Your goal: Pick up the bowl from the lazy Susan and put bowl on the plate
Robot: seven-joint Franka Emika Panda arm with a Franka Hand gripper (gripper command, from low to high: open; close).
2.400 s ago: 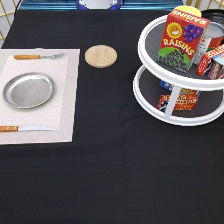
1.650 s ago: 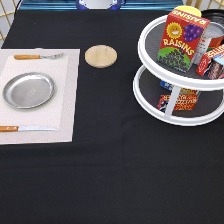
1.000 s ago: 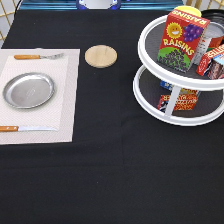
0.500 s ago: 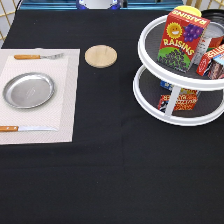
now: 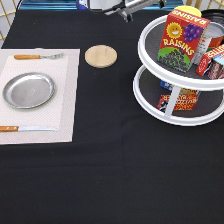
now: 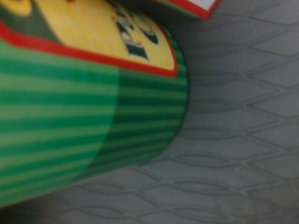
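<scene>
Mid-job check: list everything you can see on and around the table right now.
tablecloth: one, black, covers the table
placemat: one, pale, exterior view's left
plate: one, silver, on the placemat, nothing on it
fork: one, orange handle, above the plate
knife: one, orange handle, below the plate
wooden disc: one, light wood, right of the placemat
lazy Susan: one, white with grey trays, exterior view's right
raisins box: one, red, upper tier
other packs: several, mostly red, both tiers
green can: one, yellow label, on grey tray, wrist view
bowl: cannot make one out
arm: grey part, exterior view's top edge
gripper: exterior view's top edge
</scene>
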